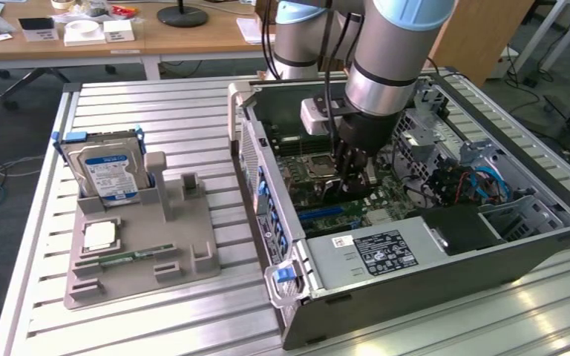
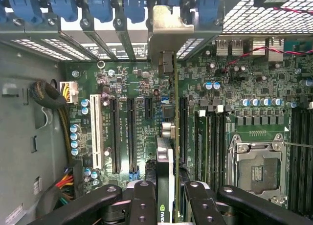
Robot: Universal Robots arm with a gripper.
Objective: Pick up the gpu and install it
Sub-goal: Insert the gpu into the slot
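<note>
My gripper (image 1: 350,178) reaches down into the open computer case (image 1: 444,267), over the motherboard (image 1: 310,174). In the wrist view the gpu (image 2: 165,161) shows edge-on as a thin card between the two black fingers (image 2: 143,200), and the gripper (image 2: 165,193) is opening around it. The card stands upright along the motherboard's (image 2: 132,88) long expansion slots. Its metal bracket (image 2: 168,27) sits against the case's rear slot openings. Whether its lower edge sits in a slot I cannot tell.
A grey holder tray (image 1: 181,245) on the slatted table at the exterior view's left carries a silver hard drive (image 1: 107,170), a square chip (image 1: 100,236) and a green memory stick (image 1: 136,257). The CPU socket (image 2: 257,168), blue latches (image 2: 98,5) and cable bundles (image 1: 473,185) crowd the case.
</note>
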